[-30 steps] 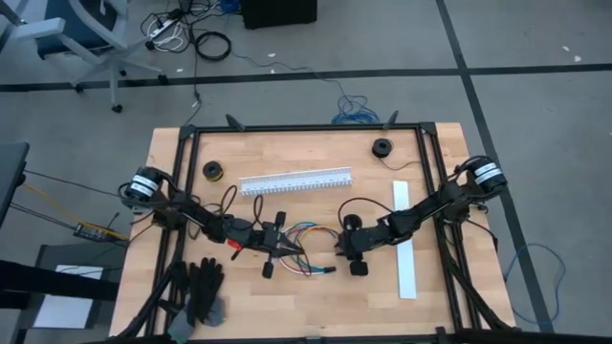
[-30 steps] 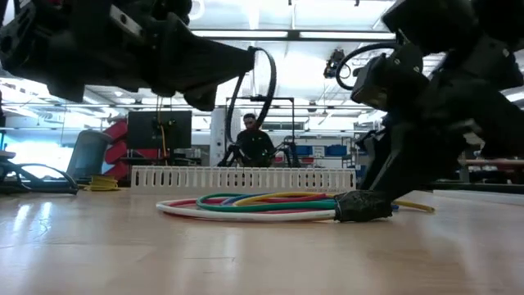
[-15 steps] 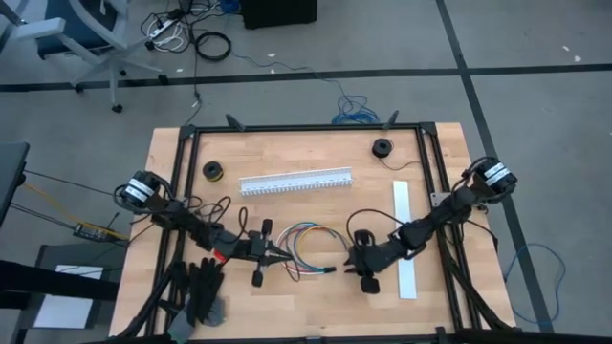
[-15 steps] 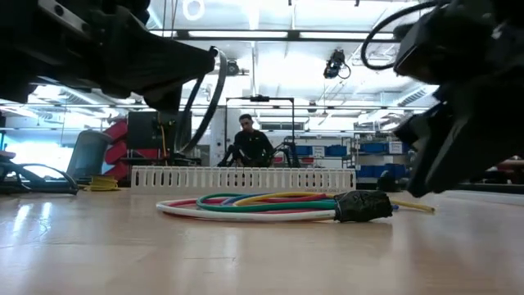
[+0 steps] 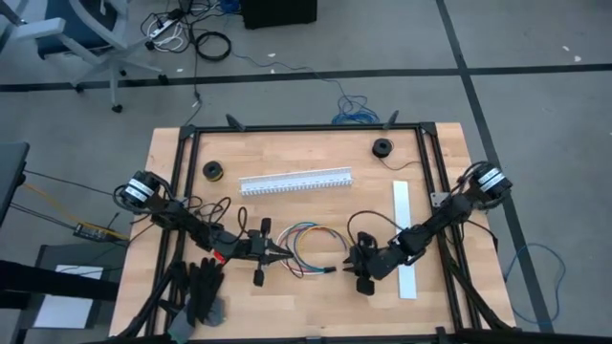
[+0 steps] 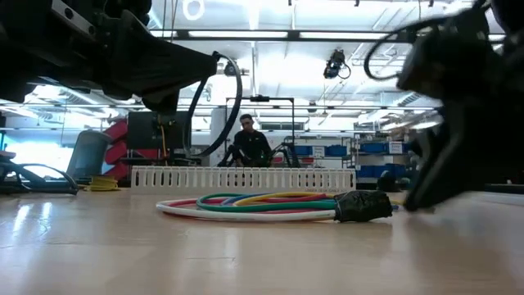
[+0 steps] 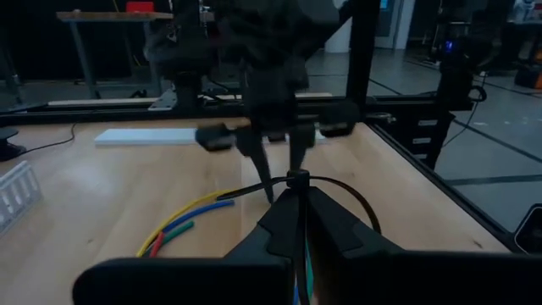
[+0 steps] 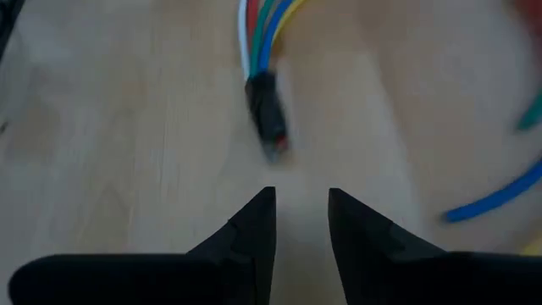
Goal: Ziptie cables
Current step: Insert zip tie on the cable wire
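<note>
The cables (image 5: 311,250) lie on the table in a loose loop of red, green, blue, yellow and white wires, also low across the low view as the cables (image 6: 262,202). Their dark plug end (image 6: 364,206) rests on the wood. My left gripper (image 5: 279,254) hovers at the loop's left side, shut on a thin black zip tie (image 7: 356,199). The tie hangs down as a loop (image 6: 221,98) in the low view. My right gripper (image 8: 301,207) is open, just short of the plug end (image 8: 267,114), near and to the right of the cables (image 5: 350,267). My left gripper pinches the black zip tie between its two shut fingers near the tie's head (image 7: 298,180). The fingers come in level from the table's left. The tie hangs down from the fingertips and curves away in a free loop (image 7: 368,212), clear of the table.
A long white slotted channel (image 5: 295,182) lies beyond the cables, and a flat white strip (image 5: 405,239) to their right. Two black rolls (image 5: 212,170) (image 5: 382,147) sit near the far edge, and black gloves (image 5: 203,287) at the near left. A person (image 6: 250,141) sits far behind.
My right gripper has drawn back from the plug end, where it stood a second ago, toward the table's near right. My left gripper has shifted a little toward the table's left, carrying the zip tie. The plug end and cables stay on the table.
</note>
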Controlling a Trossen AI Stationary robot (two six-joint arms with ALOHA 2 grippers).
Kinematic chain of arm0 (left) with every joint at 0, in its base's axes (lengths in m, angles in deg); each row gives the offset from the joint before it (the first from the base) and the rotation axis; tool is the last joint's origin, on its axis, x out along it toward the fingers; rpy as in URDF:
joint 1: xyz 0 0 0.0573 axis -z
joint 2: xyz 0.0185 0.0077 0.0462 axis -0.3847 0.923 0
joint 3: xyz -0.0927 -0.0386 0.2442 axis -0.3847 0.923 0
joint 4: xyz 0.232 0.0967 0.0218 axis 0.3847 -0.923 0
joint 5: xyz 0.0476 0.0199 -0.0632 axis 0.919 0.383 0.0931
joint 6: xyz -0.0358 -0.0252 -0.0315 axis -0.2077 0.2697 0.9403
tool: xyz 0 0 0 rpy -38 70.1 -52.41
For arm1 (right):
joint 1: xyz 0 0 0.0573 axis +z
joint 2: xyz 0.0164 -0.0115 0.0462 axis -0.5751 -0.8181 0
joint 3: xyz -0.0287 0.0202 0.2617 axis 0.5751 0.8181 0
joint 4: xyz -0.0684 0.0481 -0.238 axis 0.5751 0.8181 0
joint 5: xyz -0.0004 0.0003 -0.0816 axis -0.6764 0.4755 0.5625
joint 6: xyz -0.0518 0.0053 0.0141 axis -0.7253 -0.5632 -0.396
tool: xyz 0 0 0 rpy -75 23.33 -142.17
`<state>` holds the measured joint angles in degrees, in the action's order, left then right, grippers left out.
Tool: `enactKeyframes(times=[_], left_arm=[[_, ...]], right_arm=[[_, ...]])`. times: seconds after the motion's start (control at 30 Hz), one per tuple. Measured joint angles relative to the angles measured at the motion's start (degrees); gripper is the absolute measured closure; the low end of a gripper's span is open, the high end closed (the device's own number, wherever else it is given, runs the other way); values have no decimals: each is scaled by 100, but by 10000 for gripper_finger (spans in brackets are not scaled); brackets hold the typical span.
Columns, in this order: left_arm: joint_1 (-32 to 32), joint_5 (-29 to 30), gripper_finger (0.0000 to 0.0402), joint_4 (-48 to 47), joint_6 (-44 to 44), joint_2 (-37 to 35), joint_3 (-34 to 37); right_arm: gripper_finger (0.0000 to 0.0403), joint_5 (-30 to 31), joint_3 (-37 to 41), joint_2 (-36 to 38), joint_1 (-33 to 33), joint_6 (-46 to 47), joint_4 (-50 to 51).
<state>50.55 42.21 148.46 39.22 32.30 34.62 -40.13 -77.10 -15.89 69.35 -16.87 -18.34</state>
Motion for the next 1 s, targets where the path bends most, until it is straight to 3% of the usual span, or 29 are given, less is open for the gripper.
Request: enactKeyframes(times=[0.27,0.4,0.67,0.77,1.0], left_arm=[[-15,45,402,-140,336,2,-4],[-15,82,401,-211,448,2,-4],[-17,117,402,-203,450,2,-4],[-17,217,401,-203,439,2,-4],[-239,568,401,-221,-124,37,-362]], right_arm=[[308,532,-4,-1023,203,-25,-1768],[307,510,-10,-1097,204,-100,-1838],[306,297,11,-130,244,-336,-727],[308,577,7,357,236,-329,-432],[309,828,2,599,-181,-1278,-1418]])
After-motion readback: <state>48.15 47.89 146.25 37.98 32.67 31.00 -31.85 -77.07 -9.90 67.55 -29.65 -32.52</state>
